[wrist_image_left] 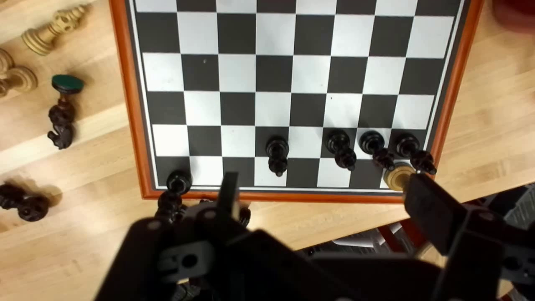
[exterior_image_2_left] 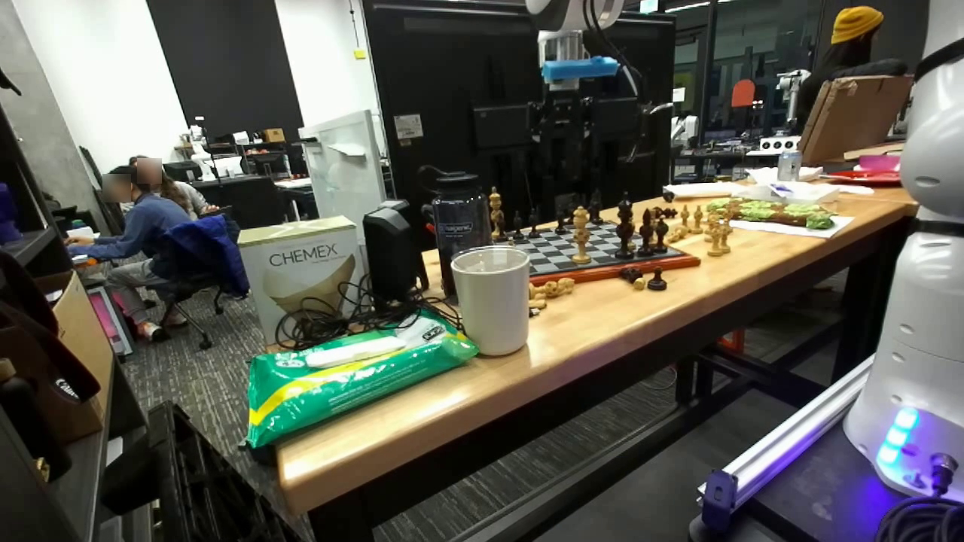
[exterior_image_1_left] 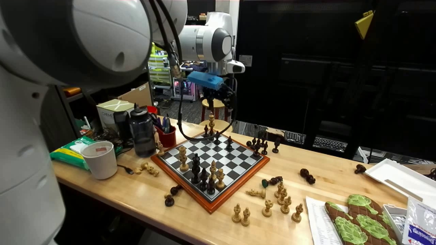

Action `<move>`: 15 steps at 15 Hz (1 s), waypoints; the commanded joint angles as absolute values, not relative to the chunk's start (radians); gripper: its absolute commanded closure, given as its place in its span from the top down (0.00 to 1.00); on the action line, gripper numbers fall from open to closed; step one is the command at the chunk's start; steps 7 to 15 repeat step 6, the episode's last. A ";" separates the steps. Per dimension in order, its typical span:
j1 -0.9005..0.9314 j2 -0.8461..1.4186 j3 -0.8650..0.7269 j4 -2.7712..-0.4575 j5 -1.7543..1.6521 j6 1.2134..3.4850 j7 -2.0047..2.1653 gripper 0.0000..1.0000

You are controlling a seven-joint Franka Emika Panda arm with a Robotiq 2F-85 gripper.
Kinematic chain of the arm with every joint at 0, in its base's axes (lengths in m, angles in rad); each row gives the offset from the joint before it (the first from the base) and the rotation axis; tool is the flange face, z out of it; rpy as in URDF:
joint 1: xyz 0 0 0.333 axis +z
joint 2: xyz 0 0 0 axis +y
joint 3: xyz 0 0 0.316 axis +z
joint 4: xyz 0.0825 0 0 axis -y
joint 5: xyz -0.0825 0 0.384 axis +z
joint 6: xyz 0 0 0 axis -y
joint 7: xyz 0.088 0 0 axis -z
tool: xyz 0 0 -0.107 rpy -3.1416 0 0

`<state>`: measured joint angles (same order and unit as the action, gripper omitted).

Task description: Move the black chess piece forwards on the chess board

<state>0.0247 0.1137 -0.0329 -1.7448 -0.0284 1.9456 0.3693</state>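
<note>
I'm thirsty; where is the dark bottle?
In an exterior view, left of centre, the dark bottle stands left of the red cup, by the chess board.

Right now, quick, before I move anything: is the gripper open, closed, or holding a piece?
Gripper: open, jaws wide apart, holding nothing.

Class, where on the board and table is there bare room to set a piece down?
Bare: the board between the tall black piece and black pawns; the table between papers and white tray. Crowded: around that tall piece, and among the table's standing light pieces.
</note>
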 commanded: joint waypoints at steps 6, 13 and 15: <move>0.027 0.018 0.002 -1.808 -0.005 1.854 0.371 1.00; 0.027 0.018 0.002 -1.808 -0.005 1.854 0.371 1.00; 0.027 0.018 0.002 -1.808 -0.005 1.854 0.371 1.00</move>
